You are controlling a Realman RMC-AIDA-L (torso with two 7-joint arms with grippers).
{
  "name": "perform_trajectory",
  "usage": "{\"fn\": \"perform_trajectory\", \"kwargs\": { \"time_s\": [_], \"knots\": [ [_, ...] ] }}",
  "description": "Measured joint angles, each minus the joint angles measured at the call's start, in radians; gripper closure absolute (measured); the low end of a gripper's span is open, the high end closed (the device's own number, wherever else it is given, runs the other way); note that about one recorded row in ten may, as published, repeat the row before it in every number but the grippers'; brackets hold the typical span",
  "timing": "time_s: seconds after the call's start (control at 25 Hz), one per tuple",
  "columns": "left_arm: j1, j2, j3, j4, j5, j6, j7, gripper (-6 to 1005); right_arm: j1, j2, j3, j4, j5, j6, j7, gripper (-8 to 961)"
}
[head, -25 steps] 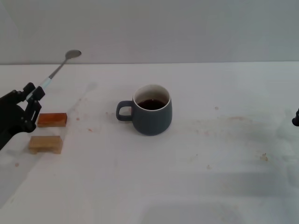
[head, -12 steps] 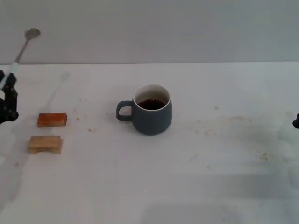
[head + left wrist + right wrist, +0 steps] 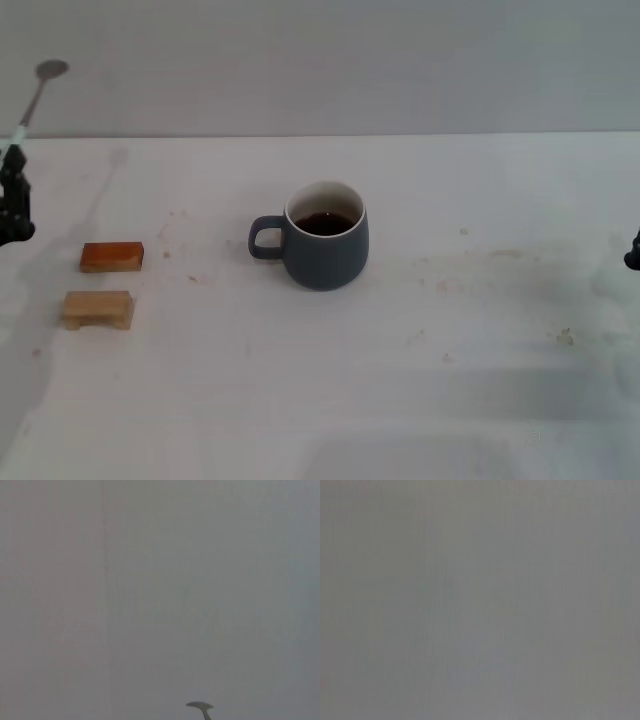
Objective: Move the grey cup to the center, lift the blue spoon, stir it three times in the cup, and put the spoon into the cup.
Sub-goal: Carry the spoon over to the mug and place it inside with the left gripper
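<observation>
The grey cup (image 3: 327, 246) stands upright near the middle of the white table, handle toward my left, dark liquid inside. My left gripper (image 3: 14, 165) is at the far left edge of the head view, raised above the table, shut on the blue spoon (image 3: 30, 103). The spoon points up and slightly right, its metal bowl topmost. The spoon's bowl also shows in the left wrist view (image 3: 200, 706). My right gripper (image 3: 633, 250) is only a dark tip at the far right edge, parked.
Two small wooden blocks lie at the left: an orange-brown one (image 3: 111, 257) and a pale one (image 3: 98, 308) in front of it. The white table (image 3: 420, 380) has faint stains right of the cup. A grey wall stands behind.
My left gripper has lifted the spoon and swung up and to the left, away from the blocks; the spoon has tilted more upright. The cup and right arm have not moved.
</observation>
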Motion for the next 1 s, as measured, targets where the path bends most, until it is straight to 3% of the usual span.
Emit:
{"fn": "perform_trajectory", "kwargs": {
  "time_s": [0.04,0.12,0.2,0.4,0.52,0.56,0.6,0.76,1.0],
  "knots": [
    [0.019,0.014,-0.013,-0.054,0.029,-0.05,0.0,822,0.001,0.0,0.0,-0.001,0.0,0.0,0.0,955],
    [0.03,0.019,-0.024,-0.08,0.045,-0.068,-0.001,822,0.003,0.0,0.0,-0.002,0.0,0.001,0.0,955],
    [0.096,0.042,-0.099,-0.245,0.174,-0.215,-0.025,822,0.005,0.0,0.0,-0.003,0.0,0.002,0.0,955],
    [0.171,0.052,-0.174,-0.418,0.306,-0.362,-0.074,822,0.005,0.0,0.0,-0.004,0.001,0.004,0.0,955],
    [0.188,0.083,-0.173,-0.494,0.316,-0.416,-0.103,823,0.005,0.0,0.0,-0.005,0.002,0.004,0.0,955],
    [0.194,0.109,-0.163,-0.548,0.316,-0.458,-0.126,823,0.005,0.0,0.0,-0.005,0.003,0.005,0.0,955],
    [0.194,0.109,-0.163,-0.548,0.316,-0.458,-0.126,823,0.005,0.0,0.0,-0.005,0.003,0.005,0.0,955],
    [0.202,0.146,-0.138,-0.647,0.317,-0.548,-0.123,823,0.004,0.0,0.0,-0.006,0.005,0.005,0.0,955],
    [0.195,0.174,-0.114,-0.711,0.317,-0.64,-0.121,823,0.0,0.0,0.0,-0.008,0.006,0.005,0.001,955]
  ]
}}
